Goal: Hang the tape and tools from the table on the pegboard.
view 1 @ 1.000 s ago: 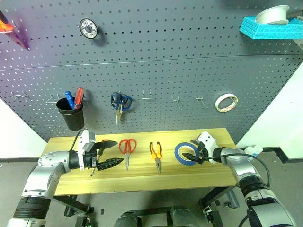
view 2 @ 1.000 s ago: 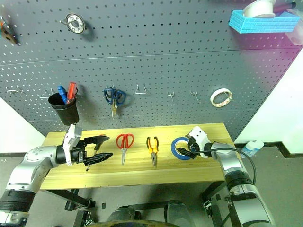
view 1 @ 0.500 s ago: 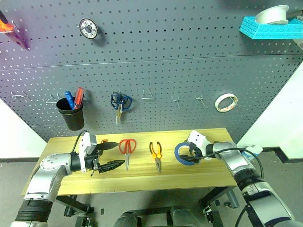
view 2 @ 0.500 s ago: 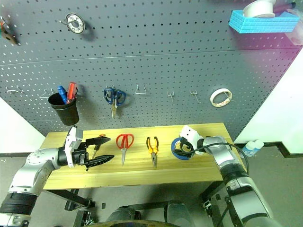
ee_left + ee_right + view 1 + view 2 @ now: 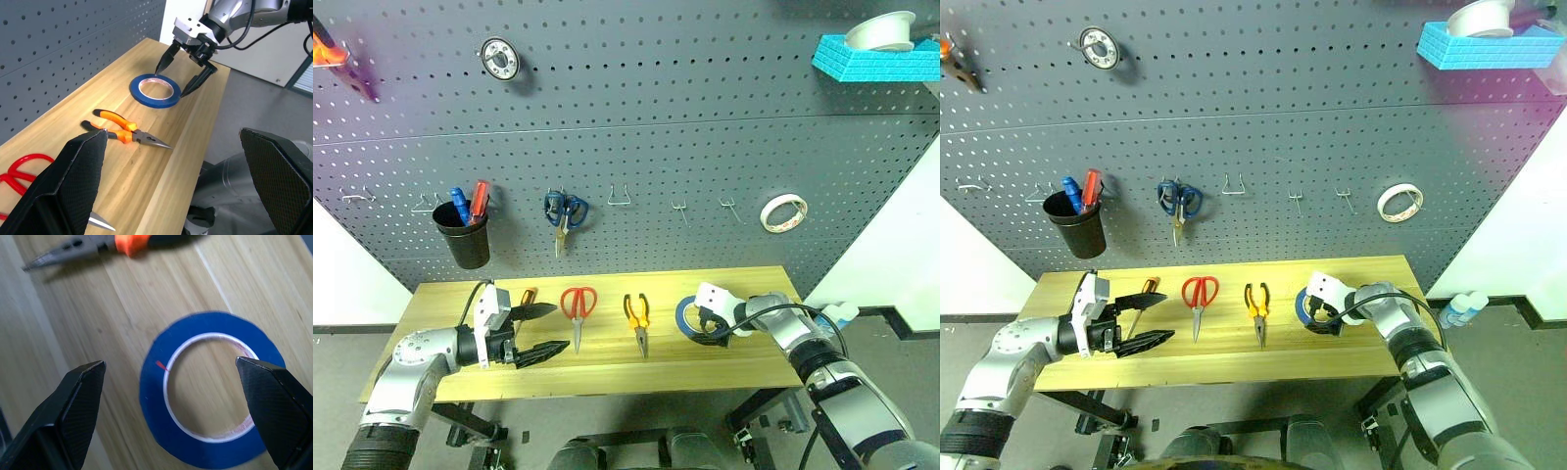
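Workshop, seemingly: pegboard (image 5: 705,157), wooden table (image 5: 607,367)

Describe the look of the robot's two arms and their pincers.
Both arms are silver-grey metal with rounded joint housings and black cables looping along the forearms. Each wrist carries a white block. The left pincer and right pincer each have two black, tapering pointed fingers with textured inner pads.

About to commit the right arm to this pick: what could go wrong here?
1. The blue tape lies flat on the table, so the open right gripper straddling it may slide off instead of gripping.
2. The pliers lie close beside it; a push could knock them.
3. The tape sits well back from the table's front edge but could be nudged out of place.
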You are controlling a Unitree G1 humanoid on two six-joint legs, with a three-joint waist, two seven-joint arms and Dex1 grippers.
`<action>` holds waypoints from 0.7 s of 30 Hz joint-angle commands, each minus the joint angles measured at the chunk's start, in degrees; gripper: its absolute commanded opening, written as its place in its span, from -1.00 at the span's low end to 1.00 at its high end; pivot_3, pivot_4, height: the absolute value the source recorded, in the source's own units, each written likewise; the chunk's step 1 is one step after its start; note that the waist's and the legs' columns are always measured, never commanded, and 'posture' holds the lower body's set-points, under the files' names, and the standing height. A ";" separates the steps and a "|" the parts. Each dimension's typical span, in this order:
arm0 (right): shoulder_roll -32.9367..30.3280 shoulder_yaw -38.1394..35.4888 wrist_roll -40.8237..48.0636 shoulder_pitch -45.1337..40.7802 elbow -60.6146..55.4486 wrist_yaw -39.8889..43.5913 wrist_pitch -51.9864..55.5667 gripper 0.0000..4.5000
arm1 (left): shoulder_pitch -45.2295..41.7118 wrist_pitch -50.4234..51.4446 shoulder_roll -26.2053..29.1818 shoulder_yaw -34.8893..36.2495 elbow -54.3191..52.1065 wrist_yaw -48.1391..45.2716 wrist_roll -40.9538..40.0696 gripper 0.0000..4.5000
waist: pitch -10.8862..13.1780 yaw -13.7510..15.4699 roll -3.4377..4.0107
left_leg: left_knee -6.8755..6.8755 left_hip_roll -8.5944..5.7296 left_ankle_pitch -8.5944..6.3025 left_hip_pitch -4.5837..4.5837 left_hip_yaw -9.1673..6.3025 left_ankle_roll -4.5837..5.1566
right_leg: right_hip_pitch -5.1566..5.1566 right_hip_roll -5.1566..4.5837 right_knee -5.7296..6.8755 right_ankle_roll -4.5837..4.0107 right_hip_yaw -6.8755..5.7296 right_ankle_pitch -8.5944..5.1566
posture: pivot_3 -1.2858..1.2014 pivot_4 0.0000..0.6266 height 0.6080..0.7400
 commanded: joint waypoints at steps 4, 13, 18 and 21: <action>1.84 1.00 -2.22 -2.84 5.91 -1.88 -4.50 0.98 | 0.49 -1.36 0.38 1.90 -2.50 0.68 -1.07 1.00 | 0.00 0.40 0.00 | -0.02 0.00 0.00 -0.01 0.00 0.00 | -0.01 -0.01 0.00 0.00 0.00 0.00 | 0.02 -1.00 1.00; 1.87 2.28 -5.55 -3.96 12.94 -4.64 -7.37 0.98 | 1.46 -1.74 0.73 2.32 -2.78 0.75 -1.22 1.00 | 0.00 0.88 0.00 | 0.00 0.00 0.00 0.00 0.01 0.00 | 0.00 0.00 0.00 -0.02 0.01 0.00 | 0.03 -1.00 1.00; 1.97 2.23 -6.61 -4.56 15.08 -5.87 -7.98 0.98 | 1.57 -1.88 0.63 2.39 -2.82 0.77 -1.06 1.00 | 0.00 0.83 0.00 | 0.00 0.00 0.00 0.01 0.01 0.00 | 0.01 0.00 0.00 -0.02 0.01 0.00 | 0.03 -1.00 1.00; 1.90 2.32 -7.40 -5.02 16.21 -6.65 -7.86 0.91 | 1.64 -1.94 0.64 2.44 -2.80 0.81 -1.07 1.00 | 0.00 0.84 0.00 | 0.00 0.00 0.00 0.01 0.01 0.00 | 0.00 0.01 0.00 -0.02 0.01 0.00 | 0.03 -1.00 1.00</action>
